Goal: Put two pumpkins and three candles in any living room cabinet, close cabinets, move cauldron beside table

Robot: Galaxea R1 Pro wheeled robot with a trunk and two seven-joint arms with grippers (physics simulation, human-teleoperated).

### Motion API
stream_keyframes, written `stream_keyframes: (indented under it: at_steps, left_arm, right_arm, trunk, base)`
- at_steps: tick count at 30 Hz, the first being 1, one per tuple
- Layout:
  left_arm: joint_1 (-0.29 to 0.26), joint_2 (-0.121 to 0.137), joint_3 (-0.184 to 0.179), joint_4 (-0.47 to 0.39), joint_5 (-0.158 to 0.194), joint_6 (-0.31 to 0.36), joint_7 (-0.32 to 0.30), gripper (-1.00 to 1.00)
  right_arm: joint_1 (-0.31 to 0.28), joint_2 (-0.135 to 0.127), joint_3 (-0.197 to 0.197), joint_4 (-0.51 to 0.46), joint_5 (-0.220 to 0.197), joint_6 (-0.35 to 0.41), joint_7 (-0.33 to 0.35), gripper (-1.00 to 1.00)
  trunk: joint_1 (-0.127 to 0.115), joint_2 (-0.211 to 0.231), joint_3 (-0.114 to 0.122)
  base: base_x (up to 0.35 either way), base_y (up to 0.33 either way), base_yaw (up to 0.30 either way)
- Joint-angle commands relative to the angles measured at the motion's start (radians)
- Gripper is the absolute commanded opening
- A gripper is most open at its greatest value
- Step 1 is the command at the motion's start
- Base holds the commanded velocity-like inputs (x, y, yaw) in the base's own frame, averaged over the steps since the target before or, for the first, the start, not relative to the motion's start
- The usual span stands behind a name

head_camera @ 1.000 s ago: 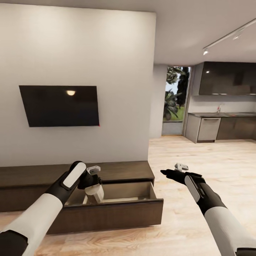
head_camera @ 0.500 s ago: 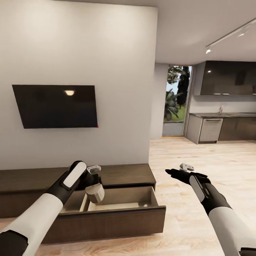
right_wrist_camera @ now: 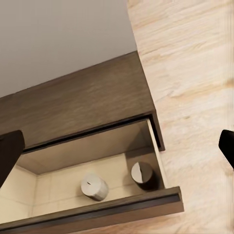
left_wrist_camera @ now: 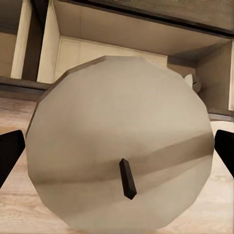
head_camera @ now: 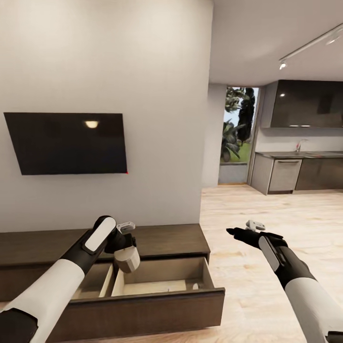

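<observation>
The left gripper (head_camera: 125, 247) is seen clamped on a pale beige candle (head_camera: 126, 259), which is held above the open drawer (head_camera: 143, 305) of the low dark-brown cabinet (head_camera: 166, 236), at about 7 o'clock in the head view. In the left wrist view the candle's (left_wrist_camera: 122, 146) wick end fills the frame between the two dark fingertips (left_wrist_camera: 9, 151). The right gripper (head_camera: 240, 232) is held over the wooden floor (head_camera: 286, 214) at 4 o'clock, with its fingertips (right_wrist_camera: 9, 156) well apart and nothing between them.

Two more candles, both standing (right_wrist_camera: 94, 186) upright, are shown on the drawer's pale floor in the right wrist view.

Risk, as judged: if the grip is released from this height, the candle may bounce, roll, or strike those below; a release too near the drawer front could send it onto the floor.

Hidden or unclear: the left part of the drawer is masked by the left arm, the candles are barely discernible in the head view, and a neighbouring compartment (head_camera: 93, 281) is only partly visible.
</observation>
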Motion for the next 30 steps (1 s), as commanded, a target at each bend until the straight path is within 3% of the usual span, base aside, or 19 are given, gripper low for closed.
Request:
stream_keyframes:
  at_steps: [1,8,23,30]
  left_arm:
    - [-0.001,0.001,-0.004,-0.001,0.01,0.0,0.009,-1.0]
    - [-0.001,0.002,-0.004,0.004,0.012,0.0,0.008,-1.0]
    - [-0.001,0.001,-0.004,0.048,0.012,0.0,0.008,-1.0]
    - [-0.001,0.001,-0.005,0.054,0.013,0.0,0.008,-1.0]
  right_arm:
    - [0.0,-0.004,-0.003,0.005,-0.001,0.005,0.004,1.0]
    - [0.0,-0.021,-0.004,0.063,-0.003,-0.003,0.004,1.0]
    - [0.001,-0.022,-0.004,0.069,-0.004,-0.003,0.004,1.0]
    - [0.0,-0.022,-0.003,0.071,-0.004,-0.003,0.004,1.0]
  trunk:
    - [0.0,-0.001,-0.001]
    - [0.0,-0.001,-0.001]
    - [0.0,-0.001,-0.001]
    - [0.0,-0.001,-0.001]
  base:
    - [0.018,-0.012,0.0]
    - [0.197,0.061,0.0]
    - [0.199,0.001,0.0]
    - [0.034,-0.032,0.0]
